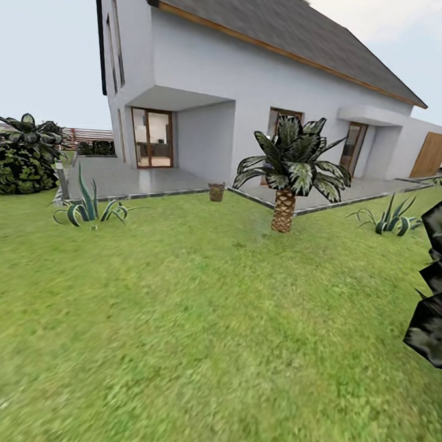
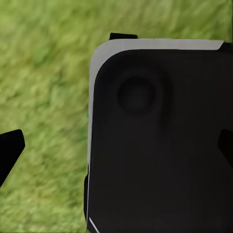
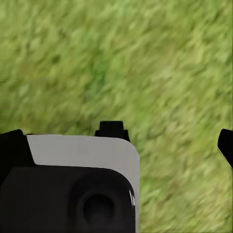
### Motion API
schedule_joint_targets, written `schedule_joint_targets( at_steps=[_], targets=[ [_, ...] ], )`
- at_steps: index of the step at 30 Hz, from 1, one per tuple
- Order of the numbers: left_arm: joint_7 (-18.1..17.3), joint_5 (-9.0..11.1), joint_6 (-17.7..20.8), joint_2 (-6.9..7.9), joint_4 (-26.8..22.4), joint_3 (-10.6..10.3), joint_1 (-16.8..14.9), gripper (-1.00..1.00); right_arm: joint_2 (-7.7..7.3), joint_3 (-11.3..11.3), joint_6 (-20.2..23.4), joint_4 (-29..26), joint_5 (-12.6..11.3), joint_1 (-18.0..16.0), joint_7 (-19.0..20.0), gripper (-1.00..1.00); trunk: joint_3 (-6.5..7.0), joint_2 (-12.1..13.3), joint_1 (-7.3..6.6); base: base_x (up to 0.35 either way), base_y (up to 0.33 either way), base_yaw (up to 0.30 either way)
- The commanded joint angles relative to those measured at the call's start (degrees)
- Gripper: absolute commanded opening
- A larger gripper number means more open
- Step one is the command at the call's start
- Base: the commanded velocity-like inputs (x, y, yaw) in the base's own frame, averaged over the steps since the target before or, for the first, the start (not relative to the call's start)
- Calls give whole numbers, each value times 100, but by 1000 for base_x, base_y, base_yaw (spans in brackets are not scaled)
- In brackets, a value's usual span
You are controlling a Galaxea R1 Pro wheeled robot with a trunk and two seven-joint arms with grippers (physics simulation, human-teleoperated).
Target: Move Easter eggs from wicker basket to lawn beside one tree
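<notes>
End effector states cannot be told: each wrist view gives dark fingertip edges and robot body over lawn [image 3: 145,63]. Wicker basket [image 1: 216,191] stands far off at the paving edge, beside a palm [image 1: 287,179]. Eggs too small to confirm; judged: approach pending, nothing placed.

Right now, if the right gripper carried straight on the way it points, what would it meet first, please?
Most likely the lawn: grass lies ahead of the right gripper, though how far off is unclear.
</notes>
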Motion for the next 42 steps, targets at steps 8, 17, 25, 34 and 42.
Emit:
schedule_joint_targets(
  at_steps=[8, 17, 25, 34, 42],
  targets=[
    [-7, 50, -5, 0, -9, -6, 3, 100, -7, -5, -21, 6, -11, -4, 18, 100, -5, -2, 3, 337, 0, 236],
    [-8, 56, -5, 0, -9, -6, 3, 100, -10, 0, -12, 6, -8, -4, 18, 100, -5, -2, 3, 337, 0, 126],
    [-7, 59, -5, 0, -9, -6, 4, 100, -9, -1, -15, 6, -11, -4, 18, 100, -5, -2, 3, 337, 0, 2],
    [-9, 58, -5, 2, -9, -6, 1, 100, -1, 2, -12, 6, -10, -4, 18, 100, -5, -2, 3, 337, 0, 104],
    [-12, 59, -5, 0, -9, -6, 1, 100, -2, -2, -12, 6, -11, -4, 18, 100, -5, -2, 3, 338, 0, 184]
  ],
)
